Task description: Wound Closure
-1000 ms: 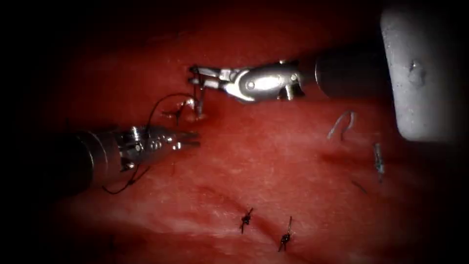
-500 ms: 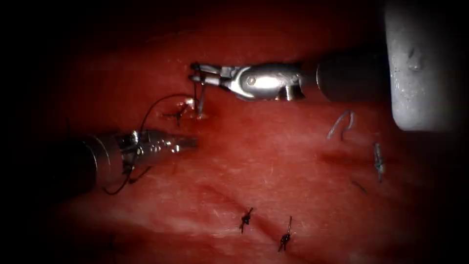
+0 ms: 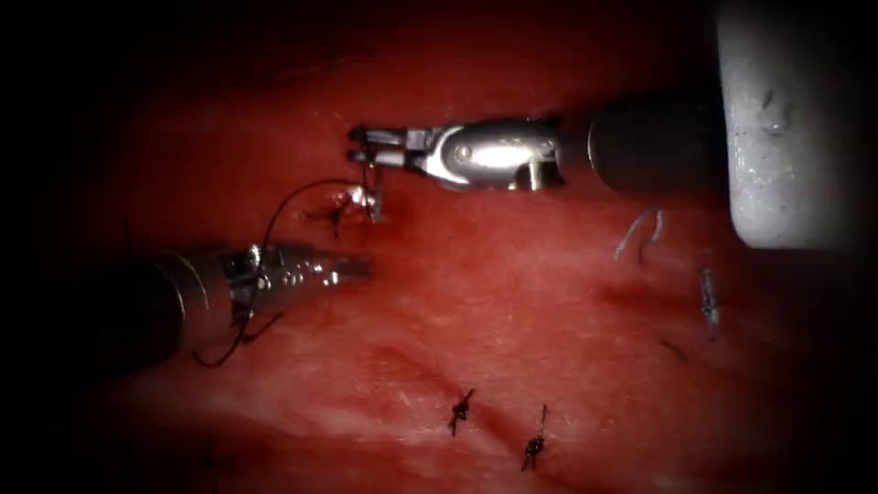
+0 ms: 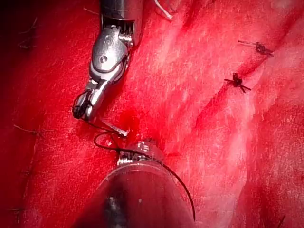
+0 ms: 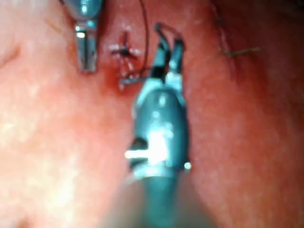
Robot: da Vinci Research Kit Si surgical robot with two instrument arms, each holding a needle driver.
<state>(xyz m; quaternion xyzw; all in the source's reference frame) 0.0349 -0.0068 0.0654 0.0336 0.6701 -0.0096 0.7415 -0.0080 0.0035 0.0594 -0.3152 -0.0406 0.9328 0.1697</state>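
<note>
Two pincers, right pincer (image 3: 361,146) gripping thread (image 3: 283,206), left pincer (image 3: 357,267) closed, empty.

Light pools in the middle of the endoscope view and we log it strongest across the centre band. It falls away to a dark rim (image 3: 55,82) on every side, deepest along the left edge and both upper corners. Both wrist views are lit hard but unevenly, with small wet glints.

Two polished silver needle-driver tools: the right arm's tool (image 3: 366,146) on a dark grey cylindrical shaft (image 3: 645,146), a round pivot pin in its wrist. The left arm's tool (image 3: 352,268) shows small screws on a ribbed steel wrist.
</note>
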